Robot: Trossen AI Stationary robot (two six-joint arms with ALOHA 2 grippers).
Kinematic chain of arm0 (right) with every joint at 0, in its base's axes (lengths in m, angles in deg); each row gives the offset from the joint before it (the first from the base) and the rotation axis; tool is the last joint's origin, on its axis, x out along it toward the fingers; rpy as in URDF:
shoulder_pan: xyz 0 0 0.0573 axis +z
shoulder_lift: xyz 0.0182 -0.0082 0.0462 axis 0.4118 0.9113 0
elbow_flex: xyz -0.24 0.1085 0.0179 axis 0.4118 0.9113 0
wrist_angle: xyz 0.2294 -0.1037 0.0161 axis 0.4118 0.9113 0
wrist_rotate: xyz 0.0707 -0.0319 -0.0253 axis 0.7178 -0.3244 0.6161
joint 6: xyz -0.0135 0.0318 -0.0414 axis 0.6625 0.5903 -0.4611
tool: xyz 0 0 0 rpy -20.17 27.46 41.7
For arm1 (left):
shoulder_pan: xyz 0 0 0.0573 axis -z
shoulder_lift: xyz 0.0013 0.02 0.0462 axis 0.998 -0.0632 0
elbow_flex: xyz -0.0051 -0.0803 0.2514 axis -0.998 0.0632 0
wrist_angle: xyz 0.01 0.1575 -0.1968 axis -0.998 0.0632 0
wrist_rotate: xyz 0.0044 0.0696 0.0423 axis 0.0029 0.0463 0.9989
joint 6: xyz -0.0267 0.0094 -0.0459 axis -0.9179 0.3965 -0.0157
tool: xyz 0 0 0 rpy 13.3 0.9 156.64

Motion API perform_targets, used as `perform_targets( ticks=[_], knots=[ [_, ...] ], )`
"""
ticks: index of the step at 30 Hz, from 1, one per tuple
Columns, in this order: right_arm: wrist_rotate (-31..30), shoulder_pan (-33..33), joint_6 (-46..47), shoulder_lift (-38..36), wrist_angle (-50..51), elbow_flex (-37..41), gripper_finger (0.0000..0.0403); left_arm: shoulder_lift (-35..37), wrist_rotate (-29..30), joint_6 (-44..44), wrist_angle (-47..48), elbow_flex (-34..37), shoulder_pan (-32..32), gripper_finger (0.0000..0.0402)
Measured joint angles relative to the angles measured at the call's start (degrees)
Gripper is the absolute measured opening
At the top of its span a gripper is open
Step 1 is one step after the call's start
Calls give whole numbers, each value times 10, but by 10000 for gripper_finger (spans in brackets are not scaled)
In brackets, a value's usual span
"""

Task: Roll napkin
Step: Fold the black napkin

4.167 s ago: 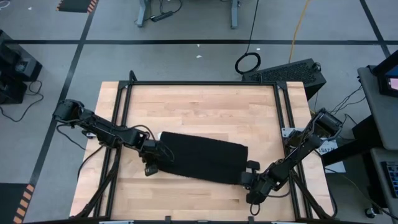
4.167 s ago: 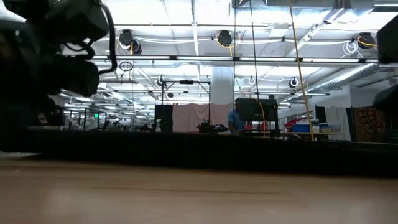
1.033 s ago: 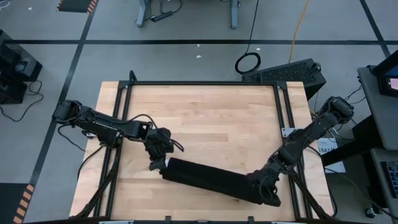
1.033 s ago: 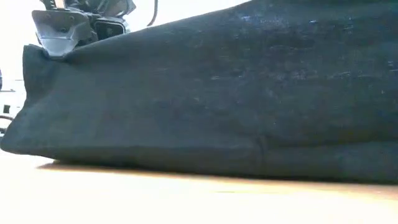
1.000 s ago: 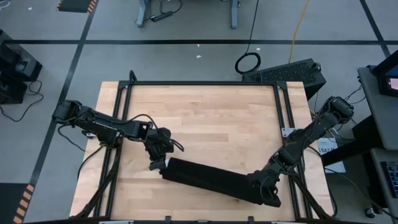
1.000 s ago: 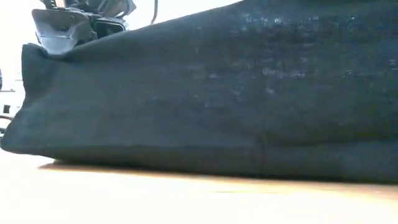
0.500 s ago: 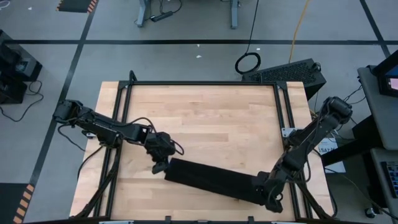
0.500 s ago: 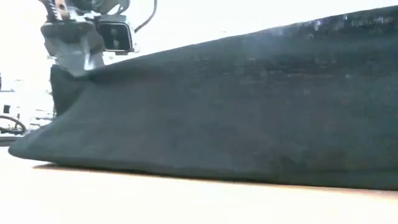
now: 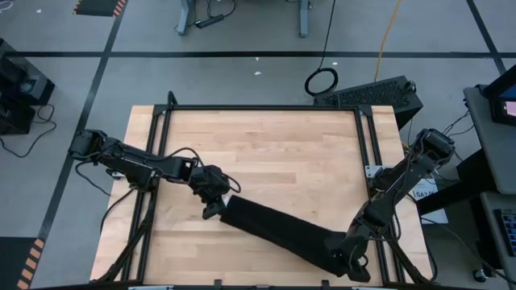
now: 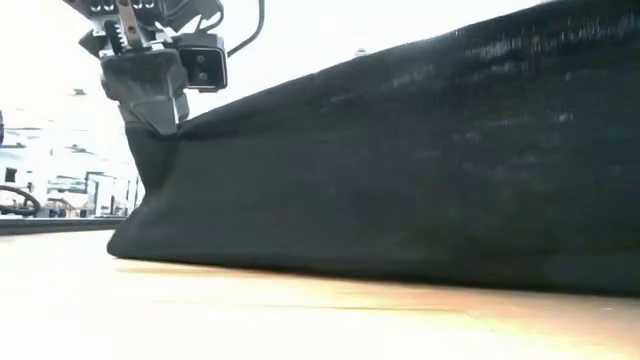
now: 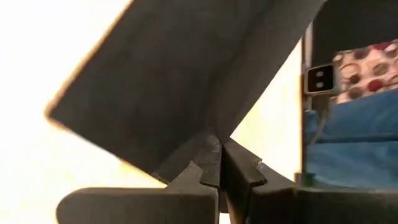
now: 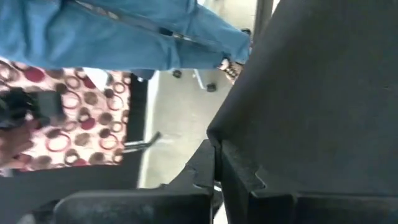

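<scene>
Our left gripper (image 9: 216, 206) is pinching 1 end of the napkin (image 9: 282, 234), and our right gripper (image 9: 345, 259) is clamping the other end near the table (image 9: 274, 153) front edge. We are seeing a few readable letters on a white label beside our right arm.

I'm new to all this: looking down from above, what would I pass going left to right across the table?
left gripper pinching one end of the cloth → black napkin stretched slantwise over the wooden table → right gripper pinching its other end.
</scene>
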Motion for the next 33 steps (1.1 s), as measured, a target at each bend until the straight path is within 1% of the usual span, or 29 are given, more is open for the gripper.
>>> perform_targets(
  ticks=[3,5,6,9,11,15,19,22,25,31,33],
  knots=[
    [2,3,14,-5,-11,0,1,2,-23,-26,-11,0,-1,6],
    [2,3,-1,-8,-14,0,1,2,-24,-28,-23,0,-1,6],
    [-2,4,-5,-8,2,-1,1,2,-21,-28,-26,0,-1,6],
    [-34,3,3,-6,90,1,1,2,10,-25,-19,0,-2,6],
    [-39,3,1,-6,116,1,1,2,32,-21,-19,0,-3,6],
    [-29,7,1,-6,110,5,0,2,49,-12,-27,0,-8,6],
    [-34,7,35,-6,112,15,0,-10,77,19,-29,0,-17,6],
    [-52,8,53,-6,115,16,0,-20,77,35,-31,0,-25,6],
    [-54,8,60,-6,94,17,0,-21,75,34,-34,0,-28,6],
    [-50,9,52,-6,-44,17,0,-12,18,32,-68,0,-28,6],
    [-50,9,45,-6,-80,17,0,-8,14,26,-77,0,-28,6]
  ],
)
